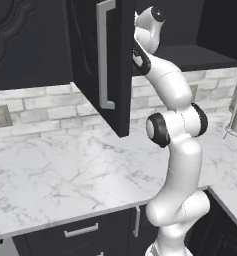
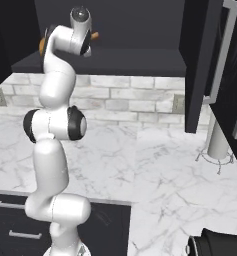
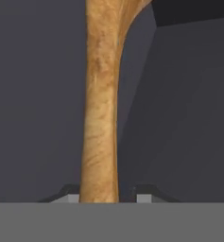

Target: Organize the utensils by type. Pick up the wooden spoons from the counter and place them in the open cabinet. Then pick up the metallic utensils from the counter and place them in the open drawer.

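Arm reaches into the open cabinet (image 2: 140, 62), a wooden spoon (image 3: 101, 118) between the end effector (image 3: 104, 196) fingertips. Whether it grips or releases, I cannot tell; metal pieces seem left.

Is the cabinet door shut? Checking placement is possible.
No, the open cabinet door swings out toward the counter.
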Available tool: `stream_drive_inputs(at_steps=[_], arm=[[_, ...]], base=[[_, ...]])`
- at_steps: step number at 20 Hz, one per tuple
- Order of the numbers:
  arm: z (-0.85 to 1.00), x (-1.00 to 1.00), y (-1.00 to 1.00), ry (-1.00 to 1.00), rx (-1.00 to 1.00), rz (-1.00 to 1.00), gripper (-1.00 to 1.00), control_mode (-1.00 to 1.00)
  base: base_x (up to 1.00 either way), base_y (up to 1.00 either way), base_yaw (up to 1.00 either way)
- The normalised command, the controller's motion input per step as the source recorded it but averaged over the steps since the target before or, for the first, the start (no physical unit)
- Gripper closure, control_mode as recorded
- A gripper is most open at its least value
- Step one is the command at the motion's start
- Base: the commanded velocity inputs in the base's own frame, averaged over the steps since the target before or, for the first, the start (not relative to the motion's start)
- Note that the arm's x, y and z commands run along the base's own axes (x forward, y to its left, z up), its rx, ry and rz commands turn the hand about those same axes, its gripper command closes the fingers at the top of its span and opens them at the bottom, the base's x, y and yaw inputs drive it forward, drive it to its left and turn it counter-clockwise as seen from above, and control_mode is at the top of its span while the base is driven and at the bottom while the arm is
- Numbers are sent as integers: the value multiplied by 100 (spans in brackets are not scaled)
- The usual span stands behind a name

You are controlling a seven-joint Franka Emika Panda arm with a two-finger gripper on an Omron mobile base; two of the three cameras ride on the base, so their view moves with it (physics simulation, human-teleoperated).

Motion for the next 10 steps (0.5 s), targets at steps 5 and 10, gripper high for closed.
stream_drive_inputs(at_steps=[5, 10], arm=[[-59, 15, 4, 2, 2, 0, -100, -100], [-45, 0, -3, 18, 4, 3, -100, -100]], base=[[0, 0, 0], [0, 0, 0]])
